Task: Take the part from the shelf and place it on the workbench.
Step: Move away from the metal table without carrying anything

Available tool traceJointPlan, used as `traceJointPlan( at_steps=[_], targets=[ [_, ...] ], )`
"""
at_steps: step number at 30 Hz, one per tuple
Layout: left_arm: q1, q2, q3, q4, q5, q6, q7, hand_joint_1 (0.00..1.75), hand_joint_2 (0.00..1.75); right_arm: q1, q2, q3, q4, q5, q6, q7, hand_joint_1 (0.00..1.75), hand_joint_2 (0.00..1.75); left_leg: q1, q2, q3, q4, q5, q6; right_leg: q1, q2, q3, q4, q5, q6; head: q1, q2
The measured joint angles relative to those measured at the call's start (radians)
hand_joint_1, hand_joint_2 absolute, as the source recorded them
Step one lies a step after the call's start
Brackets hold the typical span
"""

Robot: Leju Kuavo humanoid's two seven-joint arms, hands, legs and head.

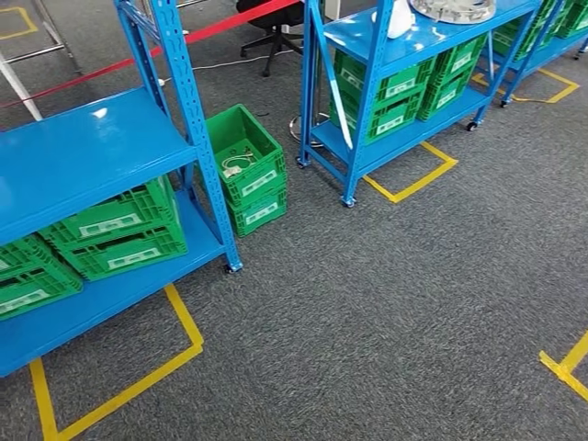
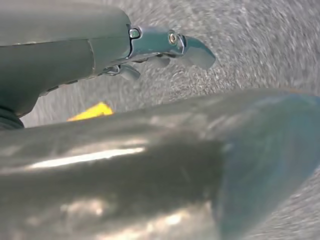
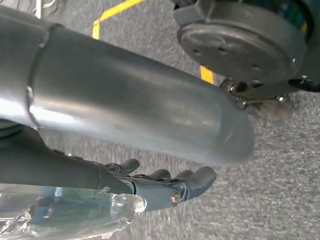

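Fingers (image 3: 188, 182) of the right hand (image 3: 124, 150) reach out nearly straight over grey carpet (image 3: 279, 175), with a clear crinkled plastic bag (image 3: 71, 212) lying against their underside; whether the hand pinches that bag I cannot tell. The left hand (image 2: 124, 100) hangs over blurred carpet, its dark fingers (image 2: 173, 45) stretched out and apart from the thick thumb, holding nothing. From the head view, a blue shelf rack (image 1: 90, 156) stands at nine o'clock with green crates (image 1: 118, 230) on its lower level, two stacked green crates (image 1: 250, 170) sit on the floor at eleven o'clock, and a second blue rack (image 1: 416, 41) at one o'clock carries a round silver metal part (image 1: 454, 9) on its top level beside a white bag (image 1: 401, 18). Yellow tape (image 1: 416, 184) marks the floor around the racks.
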Motion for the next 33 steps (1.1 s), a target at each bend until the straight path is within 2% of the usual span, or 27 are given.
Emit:
traceJointPlan(
  at_steps=[1, 2, 3, 5, 6, 7, 8, 9, 10, 12, 14, 16, 17, 18, 19, 21, 22, 23, 24, 25, 27, 28, 29, 30, 31, 32, 33],
  targets=[
    [0.000, 0.039, -0.069, 0.000, 0.065, 0.048, -0.001, 0.00, 0.00, -0.003, 0.000, 0.001, 0.001, -0.001, 0.000, -0.001, 0.00, 0.00, 0.002, -0.006, -0.001, -0.002, 0.002, -0.007, 0.000, -0.014, 0.004, -0.005, 0.004, -0.005, 0.000, 0.000],
    [-0.001, 0.072, -0.133, 0.000, 0.115, 0.083, -0.003, 0.00, 0.00, -0.006, 0.000, 0.002, 0.002, -0.003, 0.000, -0.002, 0.00, 0.00, 0.004, 0.005, -0.005, 0.003, -0.001, -0.012, -0.001, -0.025, 0.008, -0.011, 0.009, -0.011, -0.001, 0.000],
    [-0.004, 0.102, -0.190, 0.000, 0.155, 0.111, -0.007, 0.00, 0.00, -0.007, 0.000, 0.003, 0.002, -0.004, 0.000, -0.004, 0.00, 0.00, 0.004, 0.031, -0.015, 0.023, -0.016, -0.016, -0.003, -0.037, 0.012, -0.017, 0.016, -0.017, -0.003, 0.000],
    [-0.022, 0.154, -0.293, 0.000, 0.228, 0.158, -0.020, 0.00, 0.00, -0.007, 0.000, 0.006, 0.004, -0.008, 0.000, -0.007, 0.00, 0.00, 0.004, 0.094, -0.066, 0.125, -0.078, -0.024, -0.005, -0.063, 0.015, -0.025, 0.022, -0.023, -0.006, 0.000],
    [-0.033, 0.180, -0.341, 0.000, 0.262, 0.180, -0.028, 0.00, 0.00, -0.006, 0.000, 0.008, 0.005, -0.009, 0.000, -0.008, 0.00, 0.00, 0.005, 0.110, -0.102, 0.194, -0.113, -0.029, -0.005, -0.079, 0.012, -0.026, 0.022, -0.025, -0.007, 0.000],
    [-0.043, 0.203, -0.385, 0.000, 0.293, 0.200, -0.037, 0.00, 0.00, -0.006, 0.000, 0.010, 0.005, -0.011, 0.000, -0.008, 0.00, 0.00, 0.005, 0.116, -0.131, 0.251, -0.133, -0.034, -0.005, -0.094, 0.010, -0.026, 0.020, -0.025, -0.006, 0.000],
    [-0.050, 0.226, -0.429, 0.001, 0.323, 0.220, -0.046, 0.00, 0.00, -0.007, 0.001, 0.012, 0.006, -0.013, 0.000, -0.009, 0.00, 0.00, 0.006, 0.119, -0.146, 0.280, -0.136, -0.039, -0.005, -0.109, 0.008, -0.026, 0.018, -0.025, -0.007, 0.000],
    [-0.057, 0.247, -0.468, 0.001, 0.355, 0.238, -0.056, 0.00, 0.00, -0.008, 0.002, 0.013, 0.006, -0.016, 0.000, -0.011, 0.00, 0.00, 0.007, 0.122, -0.141, 0.268, -0.119, -0.043, -0.007, -0.122, 0.007, -0.025, 0.015, -0.023, -0.007, 0.000],
    [-0.066, 0.266, -0.509, 0.001, 0.394, 0.259, -0.070, 0.00, 0.00, -0.009, 0.003, 0.015, 0.007, -0.020, 0.000, -0.013, 0.00, 0.00, 0.009, 0.131, -0.116, 0.220, -0.088, -0.047, -0.009, -0.135, 0.010, -0.024, 0.012, -0.019, -0.007, 0.000],
    [-0.092, 0.302, -0.593, 0.001, 0.475, 0.302, -0.099, 0.00, 0.00, -0.010, 0.004, 0.017, 0.009, -0.027, 0.000, -0.017, 0.00, 0.00, 0.014, 0.185, -0.041, 0.084, -0.025, -0.054, -0.008, -0.159, 0.019, -0.017, 0.001, -0.005, -0.010, 0.000],
    [-0.121, 0.331, -0.671, 0.001, 0.528, 0.333, -0.120, 0.00, 0.00, -0.013, 0.003, 0.021, 0.011, -0.031, 0.000, -0.021, 0.00, 0.00, 0.017, 0.220, -0.005, 0.012, 0.000, -0.044, -0.001, -0.182, 0.029, -0.010, -0.011, 0.007, -0.008, 0.000],
    [-0.134, 0.352, -0.729, 0.002, 0.544, 0.342, -0.127, 0.00, 0.00, -0.018, 0.002, 0.023, 0.012, -0.033, 0.000, -0.023, 0.00, 0.00, 0.016, 0.199, -0.007, 0.009, 0.000, -0.025, -0.001, -0.205, 0.037, -0.011, -0.017, 0.012, -0.003, 0.000],
    [-0.135, 0.360, -0.752, 0.002, 0.547, 0.344, -0.129, 0.00, 0.00, -0.020, 0.002, 0.024, 0.013, -0.034, 0.000, -0.024, 0.00, 0.00, 0.016, 0.188, -0.008, 0.009, 0.000, -0.018, -0.004, -0.202, 0.040, -0.009, -0.022, 0.016, -0.002, 0.000],
    [-0.138, 0.366, -0.769, 0.002, 0.548, 0.345, -0.129, 0.00, 0.00, -0.022, 0.002, 0.024, 0.013, -0.034, 0.000, -0.024, 0.00, 0.00, 0.016, 0.177, -0.009, 0.009, 0.002, -0.012, -0.008, -0.183, 0.034, 0.009, -0.037, 0.020, -0.003, 0.000],
    [-0.142, 0.373, -0.784, 0.002, 0.548, 0.346, -0.129, 0.00, 0.00, -0.022, 0.003, 0.025, 0.013, -0.034, 0.000, -0.025, 0.00, 0.00, 0.017, 0.165, -0.010, 0.008, 0.004, -0.006, -0.011, -0.153, 0.017, 0.050, -0.064, 0.025, -0.002, 0.000],
    [-0.151, 0.383, -0.804, 0.002, 0.548, 0.347, -0.129, 0.00, 0.00, -0.021, 0.003, 0.029, 0.014, -0.034, 0.000, -0.025, 0.00, 0.00, 0.017, 0.139, -0.015, 0.008, 0.006, 0.001, -0.015, -0.091, -0.053, 0.190, -0.134, 0.030, -0.002, 0.000],
    [-0.155, 0.387, -0.812, 0.002, 0.548, 0.347, -0.129, 0.00, 0.00, -0.019, 0.004, 0.031, 0.015, -0.034, 0.000, -0.025, 0.00, 0.00, 0.016, 0.124, -0.017, 0.008, 0.007, 0.003, -0.015, -0.079, -0.091, 0.258, -0.158, 0.030, -0.002, 0.000],
    [-0.156, 0.390, -0.819, 0.002, 0.548, 0.347, -0.130, 0.00, 0.00, -0.018, 0.004, 0.033, 0.016, -0.035, 0.000, -0.025, 0.00, 0.00, 0.015, 0.108, -0.018, 0.008, 0.007, 0.003, -0.015, -0.073, -0.116, 0.296, -0.161, 0.028, -0.002, 0.000],
    [-0.157, 0.393, -0.825, 0.002, 0.548, 0.347, -0.130, 0.00, 0.00, -0.017, 0.005, 0.034, 0.016, -0.035, 0.000, -0.025, 0.00, 0.00, 0.014, 0.092, -0.017, 0.008, 0.007, 0.003, -0.015, -0.070, -0.122, 0.294, -0.143, 0.025, -0.002, 0.000],
    [-0.157, 0.395, -0.830, 0.002, 0.548, 0.347, -0.130, 0.00, 0.00, -0.016, 0.006, 0.035, 0.016, -0.034, 0.000, -0.025, 0.00, 0.00, 0.014, 0.076, -0.015, 0.008, 0.007, 0.003, -0.014, -0.064, -0.109, 0.250, -0.106, 0.020, -0.002, 0.000],
    [-0.159, 0.398, -0.838, 0.002, 0.548, 0.347, -0.130, 0.00, 0.00, -0.016, 0.006, 0.035, 0.018, -0.034, 0.000, -0.025, 0.00, 0.00, 0.013, 0.047, -0.012, 0.008, 0.007, 0.001, -0.013, -0.024, -0.052, 0.105, -0.026, 0.007, -0.003, 0.000],
    [-0.160, 0.399, -0.841, 0.002, 0.548, 0.347, -0.130, 0.00, 0.00, -0.016, 0.006, 0.035, 0.018, -0.034, 0.000, -0.025, 0.00, 0.00, 0.013, 0.034, -0.012, 0.009, 0.007, -0.003, -0.012, -0.004, -0.029, 0.050, -0.002, 0.002, -0.002, 0.000],
    [-0.161, 0.400, -0.843, 0.002, 0.548, 0.347, -0.130, 0.00, 0.00, -0.017, 0.006, 0.036, 0.019, -0.035, 0.000, -0.025, 0.00, 0.00, 0.014, 0.021, -0.015, 0.008, 0.008, -0.008, -0.009, 0.009, -0.017, 0.018, 0.008, 0.000, -0.003, 0.000],
    [-0.161, 0.400, -0.845, 0.002, 0.548, 0.347, -0.130, 0.00, 0.00, -0.019, 0.006, 0.036, 0.020, -0.035, 0.000, -0.025, 0.00, 0.00, 0.017, 0.009, -0.018, 0.006, 0.010, -0.016, -0.006, 0.010, -0.013, 0.009, 0.009, -0.002, -0.003, 0.000],
    [-0.161, 0.401, -0.847, 0.002, 0.548, 0.347, -0.130, 0.00, 0.00, -0.021, 0.006, 0.036, 0.020, -0.035, 0.000, -0.024, 0.00, 0.00, 0.019, -0.002, -0.021, 0.001, 0.014, -0.024, -0.004, -0.004, -0.009, 0.005, 0.012, -0.004, -0.002, 0.000],
    [-0.160, 0.402, -0.849, 0.002, 0.548, 0.347, -0.130, 0.00, 0.00, -0.023, 0.006, 0.036, 0.021, -0.035, 0.000, -0.024, 0.00, 0.00, 0.022, -0.002, -0.023, 0.001, 0.015, -0.029, -0.004, -0.016, -0.004, -0.002, 0.017, -0.007, -0.003, 0.000],
    [-0.160, 0.403, -0.851, 0.002, 0.551, 0.348, -0.131, 0.00, 0.00, -0.024, 0.006, 0.036, 0.021, -0.035, 0.000, -0.025, 0.00, 0.00, 0.021, 0.017, -0.030, 0.011, 0.008, -0.034, -0.004, -0.029, 0.001, -0.010, 0.022, -0.011, -0.003, 0.000]
  ],
)
